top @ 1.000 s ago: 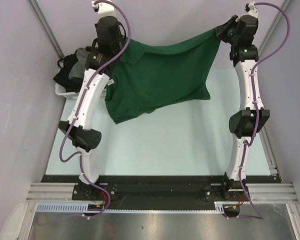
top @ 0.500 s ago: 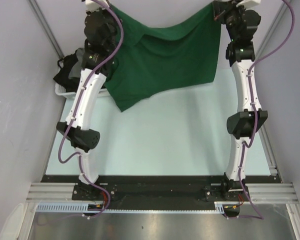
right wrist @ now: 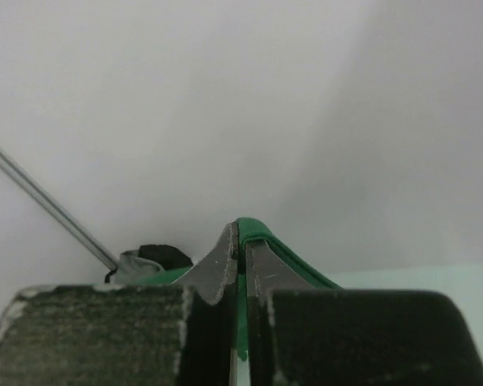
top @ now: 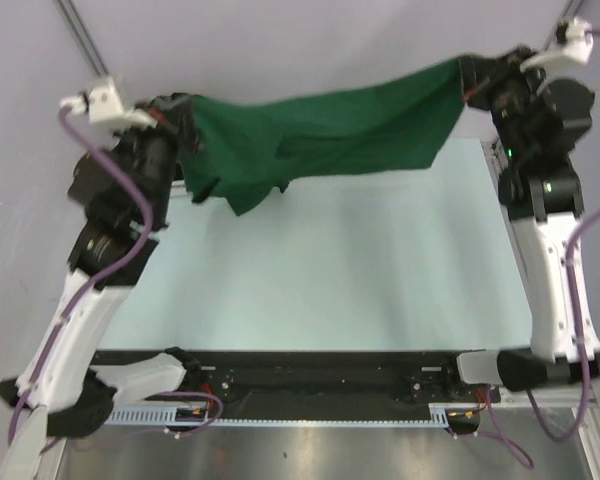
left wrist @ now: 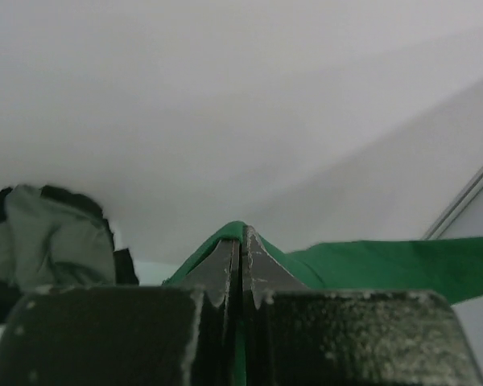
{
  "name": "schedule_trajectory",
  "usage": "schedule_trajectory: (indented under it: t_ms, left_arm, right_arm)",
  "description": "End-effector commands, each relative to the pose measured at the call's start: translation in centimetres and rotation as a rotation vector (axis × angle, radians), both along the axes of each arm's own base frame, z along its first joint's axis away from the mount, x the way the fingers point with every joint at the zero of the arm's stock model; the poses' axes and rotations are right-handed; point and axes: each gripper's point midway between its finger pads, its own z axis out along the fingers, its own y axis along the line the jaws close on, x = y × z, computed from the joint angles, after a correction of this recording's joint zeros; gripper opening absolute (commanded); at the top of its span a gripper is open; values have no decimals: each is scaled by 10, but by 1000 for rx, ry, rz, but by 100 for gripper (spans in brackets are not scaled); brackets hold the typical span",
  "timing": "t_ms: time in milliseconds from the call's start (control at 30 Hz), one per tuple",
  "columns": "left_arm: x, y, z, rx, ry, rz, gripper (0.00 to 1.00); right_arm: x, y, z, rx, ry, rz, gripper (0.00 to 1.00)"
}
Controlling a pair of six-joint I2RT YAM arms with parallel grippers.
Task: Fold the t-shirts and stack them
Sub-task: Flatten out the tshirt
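**A:** Both arms have swung up and apart since a second ago. The green shirt (top: 330, 135) draped down onto the counter (top: 330, 270) then. Now it hangs stretched in the air over the counter's far half, not touching it as far as I can see.

**B:** Fingers?

**A:** The left fingers (left wrist: 232, 259) are pinched flat on a fold of green cloth, above the counter's far left corner. The right fingers (right wrist: 225, 256) are the same, clamped on an edge above the far right corner.

**B:** How will it handle?

**A:** It's soft, light, floppy cotton. It sags in the middle, and a bunched flap hangs low near the left grip. It's not slippery, but these are thin pinches, so spreading wider could tug the cloth out. Shoulders or hem corners look like the best holds. I can't tell which parts are held now because the cloth is too bunched.

**B:** Anything around?

**A:** There's a grey and black pile (left wrist: 56, 241) on the counter's far left. It shows in both wrist views, but the top view doesn't show it. Walls stand close behind and beside the counter, and a metal bar (right wrist: 48, 201) runs up beyond its far left. That low flap would likely land first and crumple under the rest of the shirt.
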Motion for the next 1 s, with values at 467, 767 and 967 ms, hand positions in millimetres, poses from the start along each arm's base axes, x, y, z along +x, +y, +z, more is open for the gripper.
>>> schedule_trajectory:
  t_ms: [467,767,967]
  left_arm:
    - [-88,30,-263,156,764,-52,0]
    - [-139,19,-336,136,1048,-183,0]
    - [-168,19,-382,118,1202,-216,0]
  right_arm:
    - [-135,-57,-412,-40,1441,-149,0]
    - [-207,-27,-443,0,1681,34,0]
    - [-251,-11,-459,39,1762,86,0]
